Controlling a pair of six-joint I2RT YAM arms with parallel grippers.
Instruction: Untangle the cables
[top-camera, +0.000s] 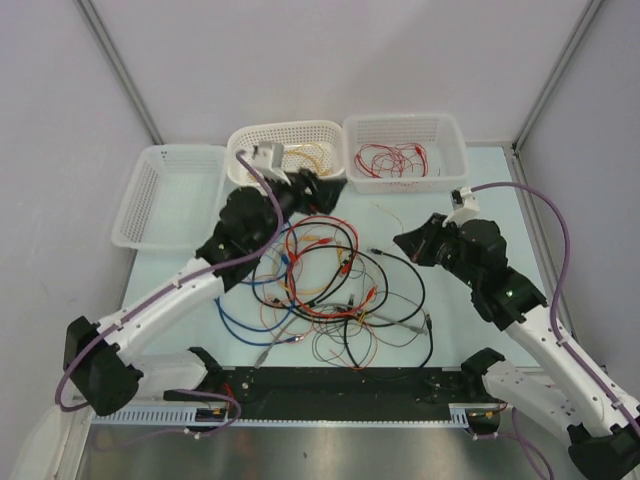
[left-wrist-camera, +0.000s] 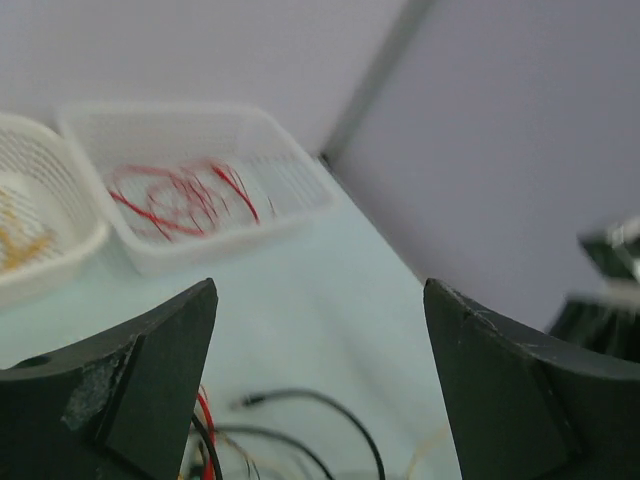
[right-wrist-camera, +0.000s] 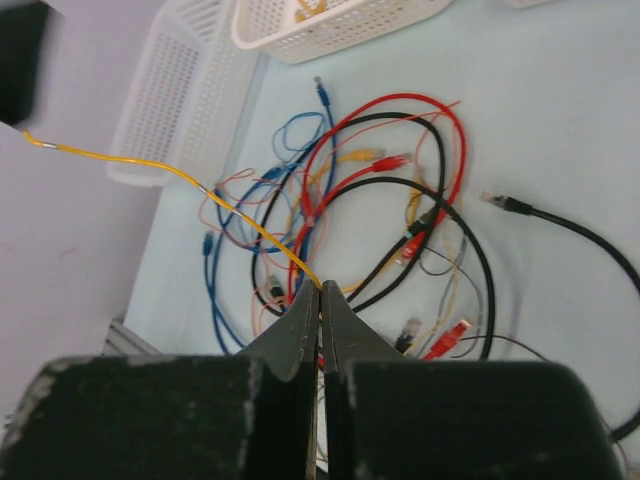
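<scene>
Left gripper (left-wrist-camera: 320, 288): jaws spread wide, nothing between them, raised above the table (top-camera: 450, 320) near the baskets. Right gripper (right-wrist-camera: 320, 292): jaws pressed together on a thin yellow wire (right-wrist-camera: 180, 172), whose far end sticks out free, short of the left gripper. The cables (top-camera: 330, 285) lie tangled mid-table, between both arms; a few red ones (top-camera: 390, 158) sit in the right-hand basket (top-camera: 405, 121).
</scene>
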